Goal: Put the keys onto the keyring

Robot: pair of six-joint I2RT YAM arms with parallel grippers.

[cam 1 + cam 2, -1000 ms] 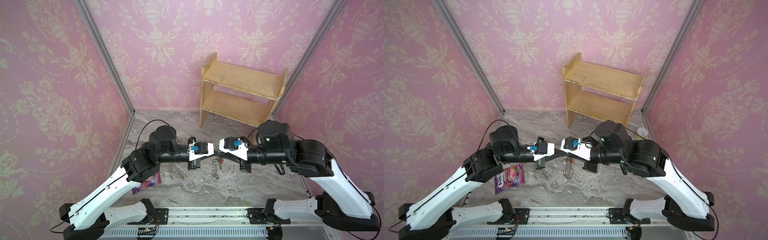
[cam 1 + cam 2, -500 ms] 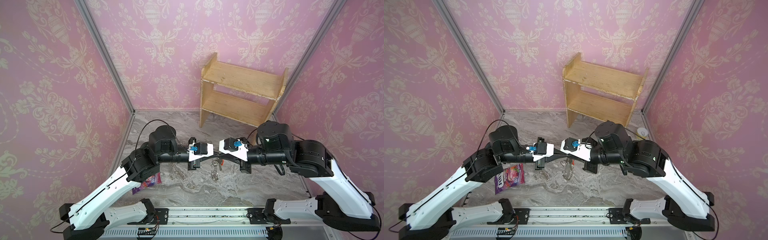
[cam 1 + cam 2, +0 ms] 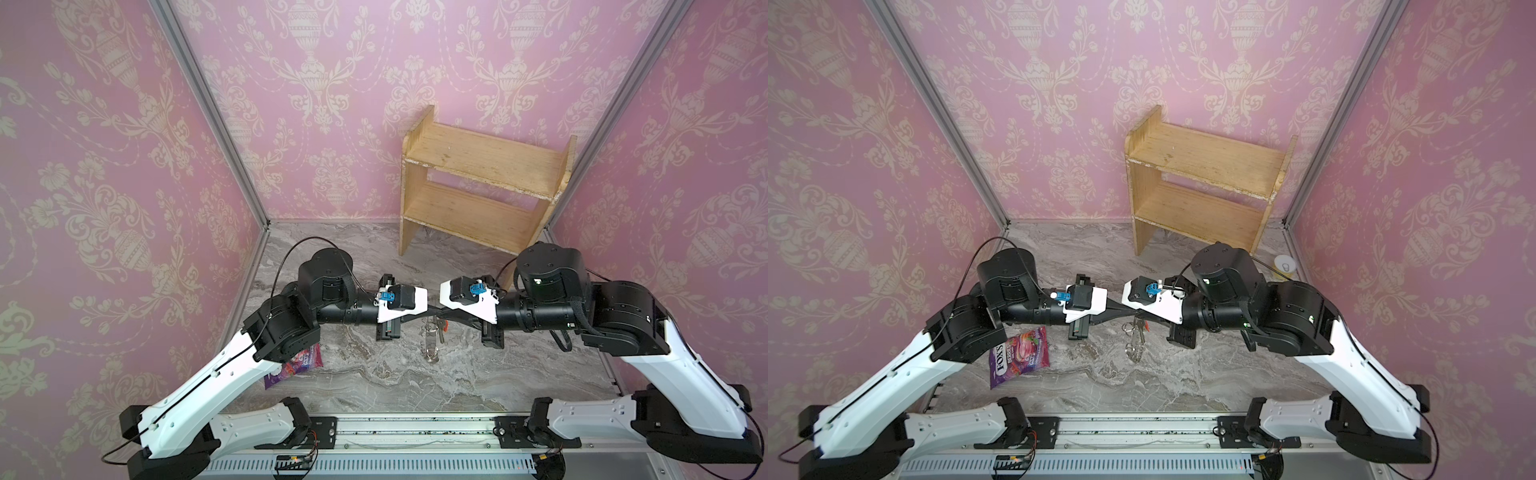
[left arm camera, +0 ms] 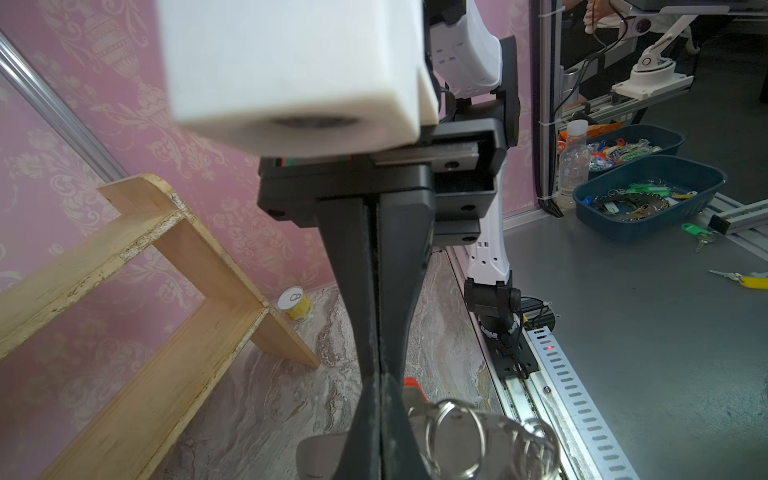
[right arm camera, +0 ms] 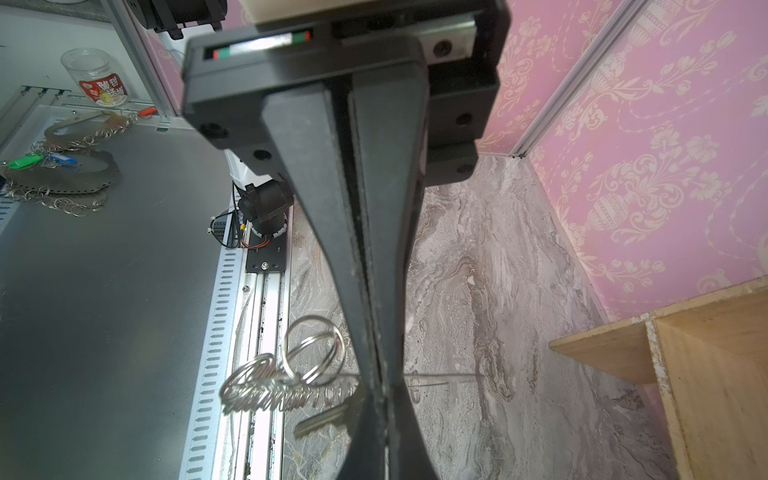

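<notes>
**1. Location.** The flat, thin crescent keyring (image 3: pixel 1133 347), its edge lined with small silver metal split rings (image 5: pixel 312 353), hangs at the centre of both top views, slightly below mid-height. It sits directly under the point where the two arms meet tip to tip. The small silver metal key (image 5: pixel 322 420) and its oblong red-orange plastic tag (image 4: pixel 412 384) hang in the same cluster, just beside the fingertips. Whether the lowest rings touch the grey marble-pattern bench (image 3: pixel 374 374) cannot be determined.

**2. Claw state.** The left claw (image 4: pixel 379 368) is fully closed; its own fingers hide what, if anything, it pinches. The right claw (image 5: pixel 376 392) is also fully closed. The keyring band, seen edge-on as a thin line, runs through its tips, so it appears to grip the keyring.

**3. Handling (assessment).**
- The whole assembly is probably light, and the metal parts are stiff, smooth and likely slippery.
- The split rings hang loose. Expect them to swing, rotate and tangle under any quick motion.
- Each ring is probably springy, so its coil has to be prised apart before the key can be threaded on.
- Take the keyring on the flat faces of the band, close to the target ring, to limit swing.
- Take the key by its head or by the tag. The tag gives a broader and probably less slippery surface than the blade.
</notes>
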